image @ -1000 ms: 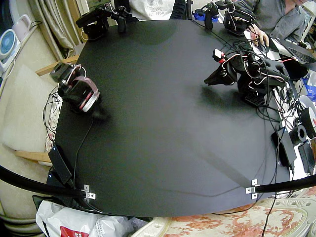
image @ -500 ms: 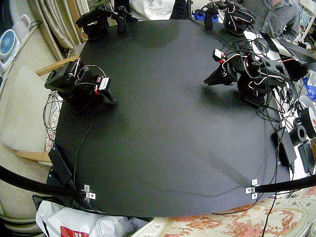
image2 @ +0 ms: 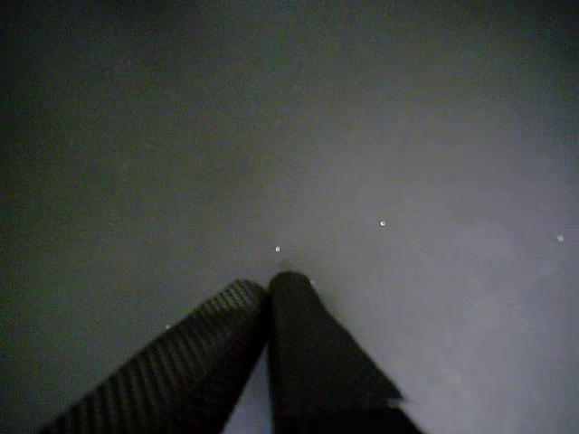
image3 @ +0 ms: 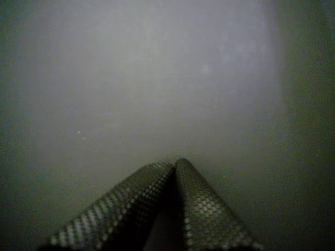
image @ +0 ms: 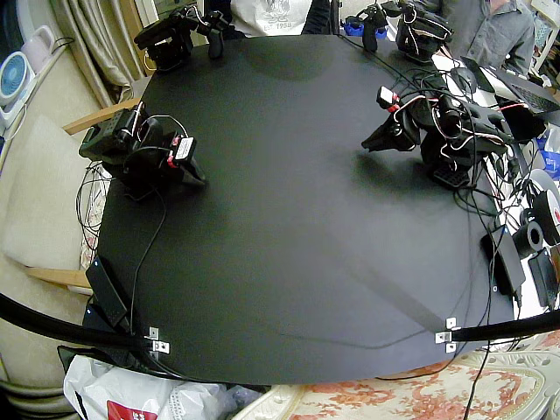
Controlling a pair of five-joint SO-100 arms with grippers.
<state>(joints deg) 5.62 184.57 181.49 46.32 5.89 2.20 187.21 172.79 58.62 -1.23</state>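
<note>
right hand pressed together, tip down on bench (parked, nothing to hold) | left hand pressed together too

1. Bench: matt black sheet, smooth, low sheen. A wrist view shows a few pale dust specks on it.
2. Left end effector and right end effector: matt black plastic.
3. In a wrist view, fingers: both rough, with a dimpled grid texture.
4. In a wrist view, fingers: one finely ribbed, the other smooth and matt.
5. Corner brackets: bright bare metal.
6. Bag: glossy white plastic film.
7. Seat: floral woven cloth.
8. Armrest: bare wood.
</note>
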